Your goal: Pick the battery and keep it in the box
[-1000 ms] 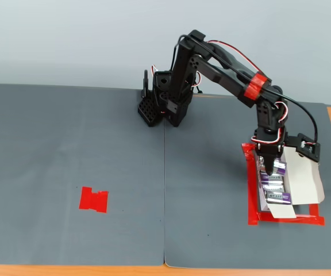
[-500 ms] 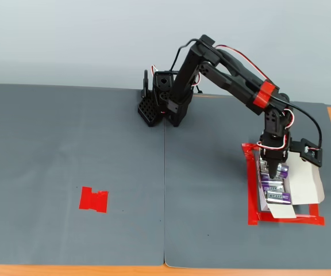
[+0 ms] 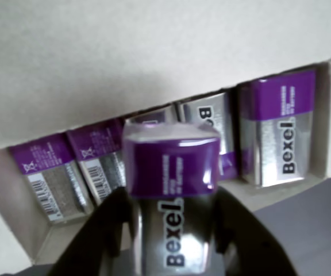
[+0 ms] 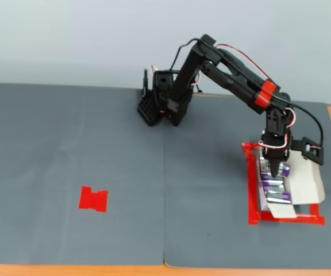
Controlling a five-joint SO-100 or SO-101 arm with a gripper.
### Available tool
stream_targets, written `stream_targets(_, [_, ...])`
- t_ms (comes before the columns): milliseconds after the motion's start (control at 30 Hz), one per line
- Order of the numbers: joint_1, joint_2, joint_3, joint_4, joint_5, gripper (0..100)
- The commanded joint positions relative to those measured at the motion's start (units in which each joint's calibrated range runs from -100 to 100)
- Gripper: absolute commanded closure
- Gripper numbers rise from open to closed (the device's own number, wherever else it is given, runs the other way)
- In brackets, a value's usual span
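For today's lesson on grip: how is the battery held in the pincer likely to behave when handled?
The battery looks rigid: a boxy block with flat faces, so it probably won't roll or bend. Its glossy wrap shows bright glare, so it may be slippery between the pincer fingers. Standing tall and narrow, it could tip against the batteries already in the box when released.

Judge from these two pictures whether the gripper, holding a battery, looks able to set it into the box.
Probably yes. The gripper holds the battery right above the box, whose top is open. Five batteries already lie inside; whether a free slot remains beneath is hidden.
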Motion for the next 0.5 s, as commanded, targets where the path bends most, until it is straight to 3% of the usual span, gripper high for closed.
stream_targets(0, [0.0,-0.8,-2.4,-0.6,-0.1,76])
stream_targets(133, [0.0,-0.8,-2.4,-0.6,-0.1,67])
stream_targets(467, [0.6,-1.8,-2.4,0.3,-0.1,69])
